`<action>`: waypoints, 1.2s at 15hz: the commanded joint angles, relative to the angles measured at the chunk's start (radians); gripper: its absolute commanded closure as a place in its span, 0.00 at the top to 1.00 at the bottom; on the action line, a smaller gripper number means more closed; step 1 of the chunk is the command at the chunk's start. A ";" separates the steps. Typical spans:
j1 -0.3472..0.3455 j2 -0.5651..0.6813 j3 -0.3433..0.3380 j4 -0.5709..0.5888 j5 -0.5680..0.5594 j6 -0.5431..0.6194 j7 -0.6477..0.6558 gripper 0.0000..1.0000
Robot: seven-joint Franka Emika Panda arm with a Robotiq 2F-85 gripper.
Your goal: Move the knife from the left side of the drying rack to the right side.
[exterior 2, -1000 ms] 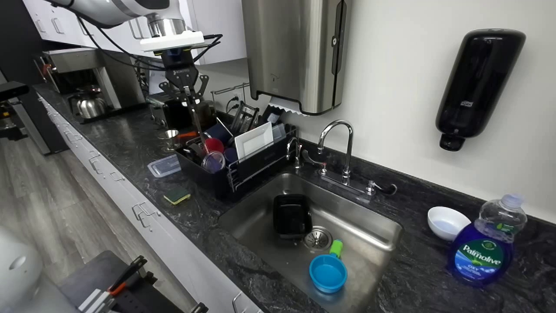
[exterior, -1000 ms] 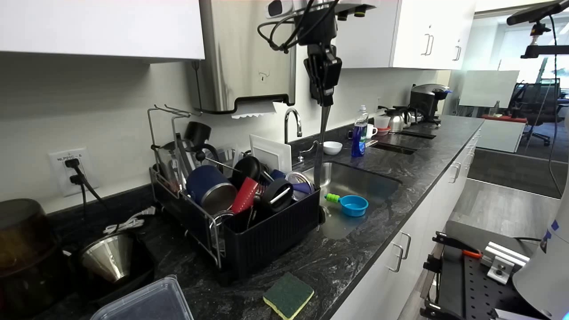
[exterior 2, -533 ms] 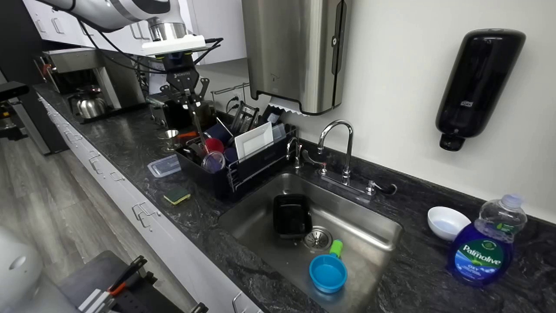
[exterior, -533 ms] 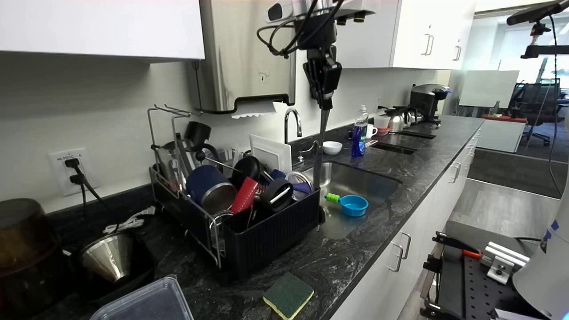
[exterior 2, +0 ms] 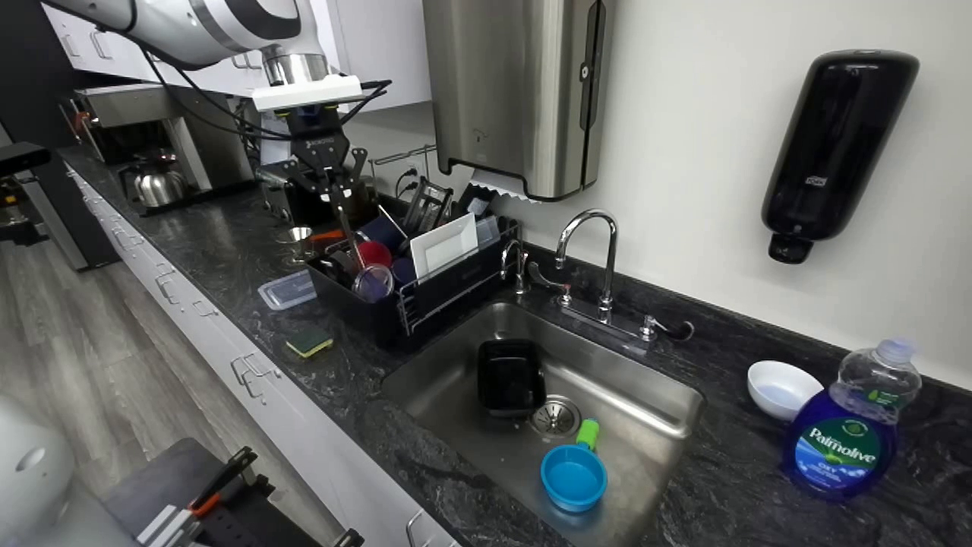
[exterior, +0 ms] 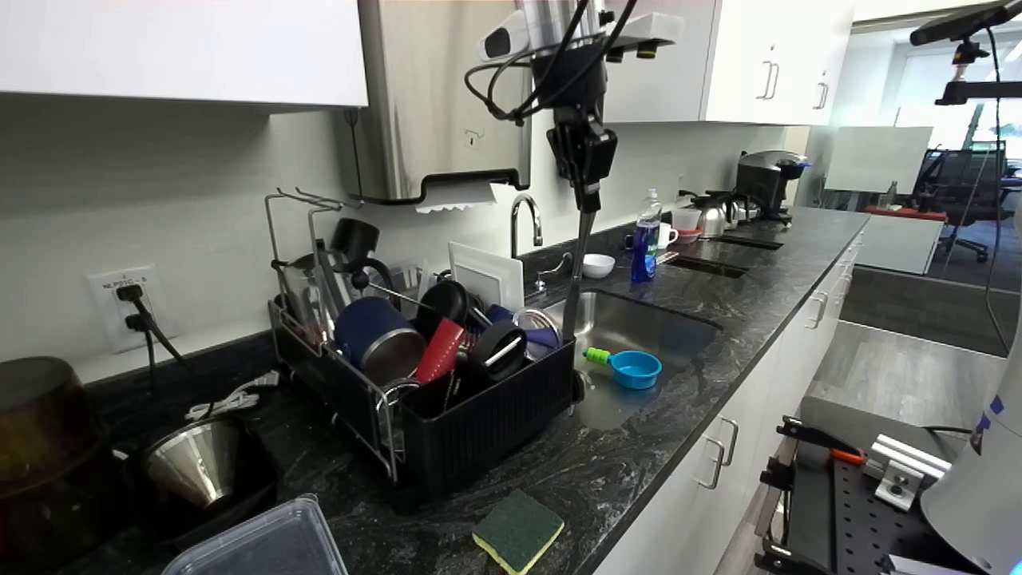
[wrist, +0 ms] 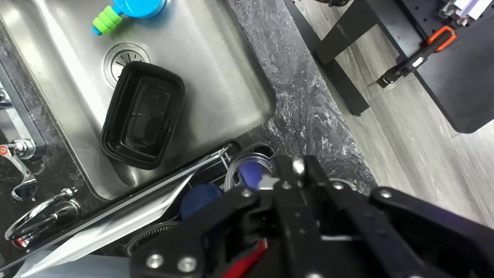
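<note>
Wrist view gives no clear sight of the knife (exterior: 576, 275), but both exterior views have it at the near right corner of the drying rack (exterior: 495, 419) — right meaning the end by the sink (exterior 2: 638, 425), far meaning the wall (exterior 2: 683, 152). It is gripped by its top end: the tool (exterior: 589, 200) is pinched closed, its two sides drawn together with the knife between. Holding it so high makes sense to me, since the slim lower part can reach into a crowded space while the bulky tool is left above.

The knife points downward, its long axis close to upright, with a slight slant that seems to carry the lower end toward the far side. Which end is the handle is too small to tell. The tip is lost near the rack's rim, by a round clear lid (exterior 2: 372, 283); whether it touches anything I cannot say. The carry looks nearly done to me, and the next move calls for a free gap on this right side.

Around it, a red cup (exterior: 438, 351) and a blue mug (exterior: 366, 326) lean tipped and a square white plate (exterior: 489, 278) stands on edge — presumably to drain. The table (exterior 2: 345, 391) carries the rack just left of the sink.
</note>
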 commanded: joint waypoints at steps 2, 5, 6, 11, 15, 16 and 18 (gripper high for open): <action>-0.012 -0.006 0.001 -0.036 0.004 0.036 -0.034 0.03; -0.014 -0.006 -0.001 -0.054 0.004 0.045 -0.036 0.03; -0.014 -0.007 -0.002 -0.062 0.003 0.050 -0.035 0.03; -0.015 -0.009 -0.007 -0.098 0.006 0.074 -0.035 0.03; -0.016 -0.011 -0.009 -0.108 0.008 0.083 -0.034 0.03; -0.016 -0.011 -0.009 -0.110 0.009 0.084 -0.032 0.03; -0.015 -0.011 -0.008 -0.117 0.011 0.095 -0.032 0.03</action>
